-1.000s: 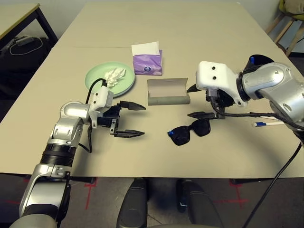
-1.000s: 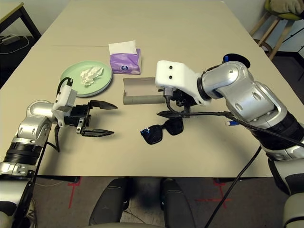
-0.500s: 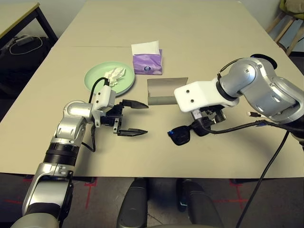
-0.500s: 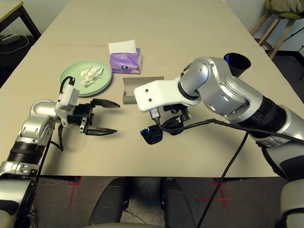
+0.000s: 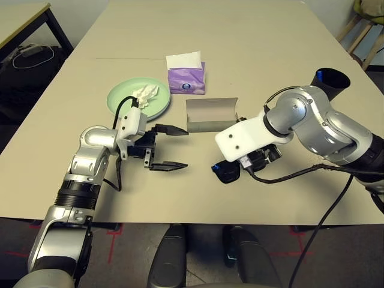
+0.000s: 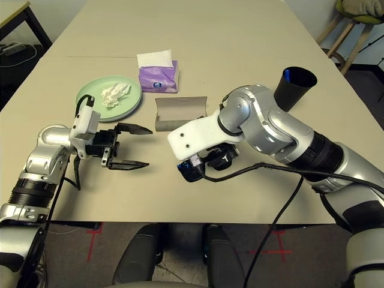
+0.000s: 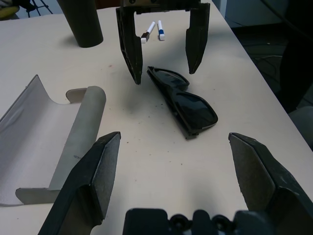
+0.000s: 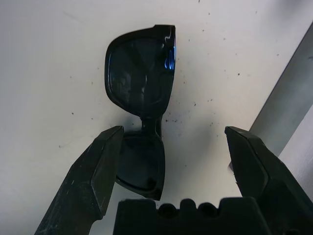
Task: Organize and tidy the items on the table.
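Note:
The black sunglasses (image 8: 142, 98) lie folded near the table's (image 5: 240, 36) front edge, beside the open grey glasses case (image 5: 211, 115). My right gripper (image 8: 174, 132) hangs open right over them, one finger on each side, touching nothing. My left gripper (image 5: 180, 148) hovers open to the left of the case, pointing at the sunglasses (image 7: 183, 103). A crumpled white tissue (image 5: 146, 93) rests on the light green plate (image 5: 123, 102). Behind stands the purple tissue box (image 5: 186, 78). The black cup (image 5: 332, 79) stands at the right. The blue-capped pen (image 7: 160, 30) lies past the sunglasses, beside another like it.
A black cable (image 5: 300, 174) trails from my right arm across the table's front right. A black-legged side table (image 5: 24, 18) stands at the far left, a wooden chair (image 5: 360, 30) at the far right.
My right arm swung left and down, turning its wrist until the gripper came over the sunglasses; the cup is now uncovered. My left gripper edged slightly towards the case.

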### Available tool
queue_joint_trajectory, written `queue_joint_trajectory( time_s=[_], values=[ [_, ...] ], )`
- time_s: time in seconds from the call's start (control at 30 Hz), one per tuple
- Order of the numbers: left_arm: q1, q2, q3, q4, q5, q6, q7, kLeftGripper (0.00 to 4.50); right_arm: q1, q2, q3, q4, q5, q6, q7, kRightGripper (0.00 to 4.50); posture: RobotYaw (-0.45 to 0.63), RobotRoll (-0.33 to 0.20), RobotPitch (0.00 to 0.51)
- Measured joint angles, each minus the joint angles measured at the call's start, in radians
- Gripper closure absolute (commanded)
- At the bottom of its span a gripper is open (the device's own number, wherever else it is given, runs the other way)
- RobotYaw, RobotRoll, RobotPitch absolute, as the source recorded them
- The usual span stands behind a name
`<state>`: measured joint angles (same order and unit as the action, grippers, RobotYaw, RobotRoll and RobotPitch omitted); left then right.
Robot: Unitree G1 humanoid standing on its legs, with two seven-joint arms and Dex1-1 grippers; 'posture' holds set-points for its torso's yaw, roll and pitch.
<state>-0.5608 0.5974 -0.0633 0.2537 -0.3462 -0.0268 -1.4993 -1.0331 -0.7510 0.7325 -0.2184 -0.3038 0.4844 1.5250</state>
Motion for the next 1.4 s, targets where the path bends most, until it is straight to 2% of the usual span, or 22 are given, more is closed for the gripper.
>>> queue_joint_trajectory(
  time_s=[0.3,1.4],
  values=[
    [0.002,0.001,-0.002,-0.004,0.000,0.009,0.010,0.02,-0.013,0.043,0.000,0.107,-0.060,-0.069,0.017,0.00,0.23,0.000,0.191],
    [0.005,0.004,-0.007,-0.005,0.000,0.012,0.027,0.02,0.030,0.094,0.000,0.125,-0.124,-0.029,0.068,0.00,0.24,0.000,0.184]
  ],
)
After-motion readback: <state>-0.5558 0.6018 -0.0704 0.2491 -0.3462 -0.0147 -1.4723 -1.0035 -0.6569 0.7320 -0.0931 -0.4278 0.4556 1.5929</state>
